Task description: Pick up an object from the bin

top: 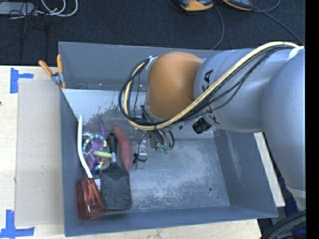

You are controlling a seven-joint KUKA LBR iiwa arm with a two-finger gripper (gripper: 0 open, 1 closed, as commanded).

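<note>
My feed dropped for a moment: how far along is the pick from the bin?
Done: the arm is down in the bin, its pincer low beside the dark red oblong thing at the heap's right edge. In hand: nothing visibly held. Left: grasp and lift; red cup and black pad lie untouched.

Robotics lab: cabled arm (249,98), grey metal bin (189,183).

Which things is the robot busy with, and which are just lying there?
Job: gripper, the long dark red thing beside it, grey bin.
Lying about: red see-through cup, black pad, white strip, colourful tangle, all at the bin's left.
</note>
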